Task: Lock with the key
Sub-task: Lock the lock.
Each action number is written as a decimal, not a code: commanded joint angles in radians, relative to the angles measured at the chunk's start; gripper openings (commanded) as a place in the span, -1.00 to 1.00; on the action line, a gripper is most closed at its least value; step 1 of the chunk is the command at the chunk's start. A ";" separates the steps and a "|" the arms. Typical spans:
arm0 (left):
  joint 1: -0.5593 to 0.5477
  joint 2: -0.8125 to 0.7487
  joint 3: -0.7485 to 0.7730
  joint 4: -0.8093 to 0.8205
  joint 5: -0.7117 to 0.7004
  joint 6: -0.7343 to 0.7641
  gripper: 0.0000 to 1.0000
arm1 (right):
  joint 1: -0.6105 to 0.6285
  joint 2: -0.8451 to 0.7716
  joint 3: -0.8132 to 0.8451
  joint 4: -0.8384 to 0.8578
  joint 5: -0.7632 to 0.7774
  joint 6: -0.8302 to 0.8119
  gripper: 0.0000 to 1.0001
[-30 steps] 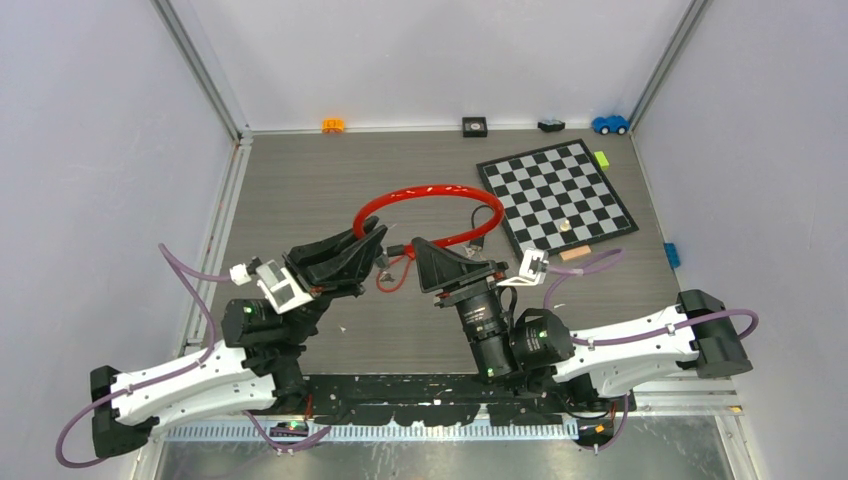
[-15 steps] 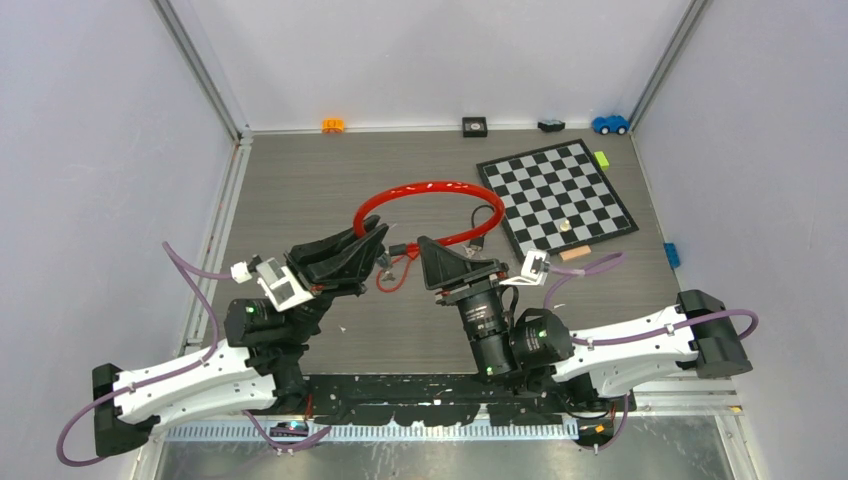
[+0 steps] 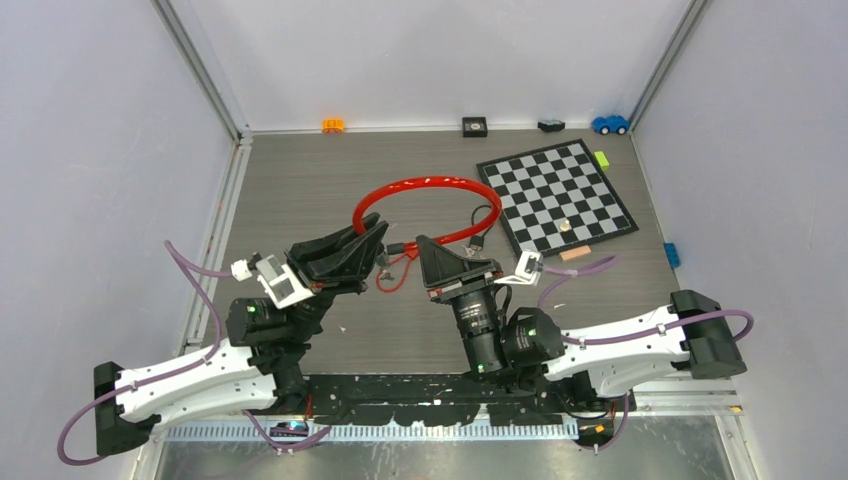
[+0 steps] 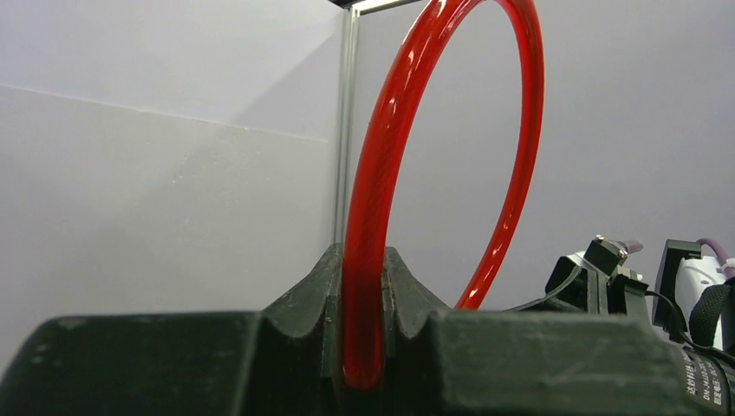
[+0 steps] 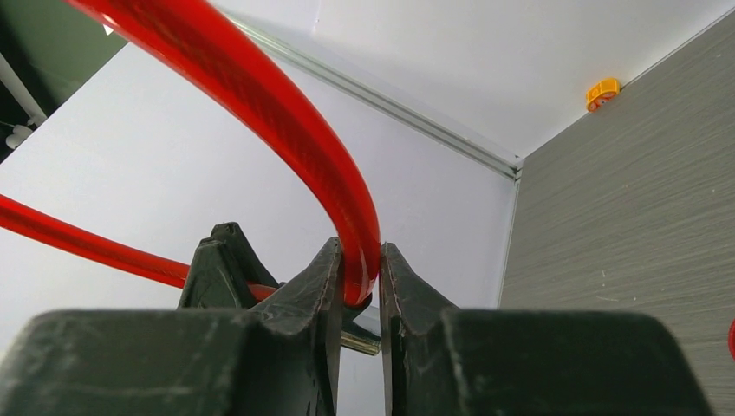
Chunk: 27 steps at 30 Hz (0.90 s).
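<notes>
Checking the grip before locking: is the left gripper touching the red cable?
Touching. The left wrist view shows the red cable pinched in the left gripper, pressed against both fingers with no gap.

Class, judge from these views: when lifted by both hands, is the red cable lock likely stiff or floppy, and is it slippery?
Probably springy rather than floppy: the red cable lock holds a smooth arch between the left hand and right hand without sagging. Its glossy coating looks possibly slippery, though both hands are shut on it.
</notes>
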 commanded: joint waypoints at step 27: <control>-0.003 -0.005 -0.002 0.110 0.047 -0.022 -0.98 | -0.009 0.031 0.044 -0.133 -0.095 0.284 -0.90</control>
